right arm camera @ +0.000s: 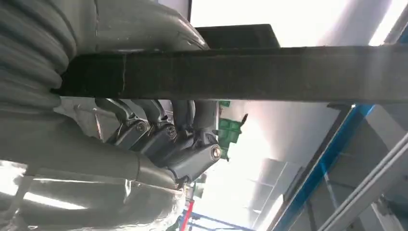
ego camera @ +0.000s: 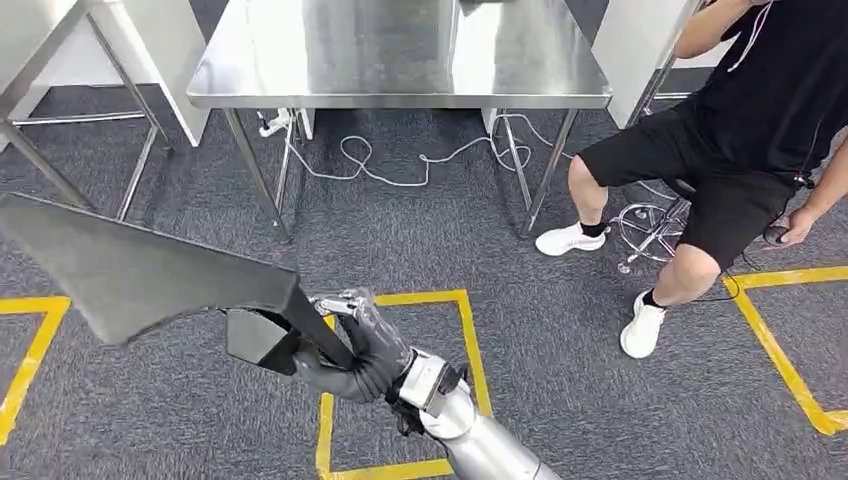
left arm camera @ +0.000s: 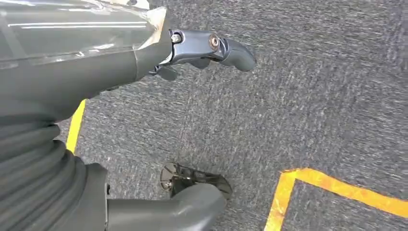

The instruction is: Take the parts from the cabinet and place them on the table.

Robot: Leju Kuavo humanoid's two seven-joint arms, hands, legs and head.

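A: Head view is showing the right hand (ego camera: 355,350) gripping a dark grey part (ego camera: 140,270) — a long flat panel with an angled lip, its narrow end wrapped by the fingers, its wide end reaching out toward the robot's left.

B: And where is it sitting relative to the tabletop (ego camera: 400,55)?

A: It is hanging in the air over the carpet (ego camera: 500,260), well apart from the steel tabletop ahead. The right wrist view is showing the fingers (right arm camera: 166,139) curling under the part's dark edge (right arm camera: 240,72), which is running straight across the picture.

B: What is the left hand (left arm camera: 202,48) doing?

A: It is holding nothing — the fingers are bending a little, away from the thumb (left arm camera: 168,211), over the grey carpet and a yellow tape line (left arm camera: 337,187).

B: How much room is lying ahead?

A: An open stretch of carpet is lying between the robot and the tabletop's near edge. Yellow floor tape (ego camera: 470,340) is marking a square by the robot. A person (ego camera: 740,130) in black is sitting on a stool (ego camera: 650,225) just to the right of the tabletop, legs stretching into the floor space. White cables (ego camera: 400,165) are trailing under the tabletop between its legs.
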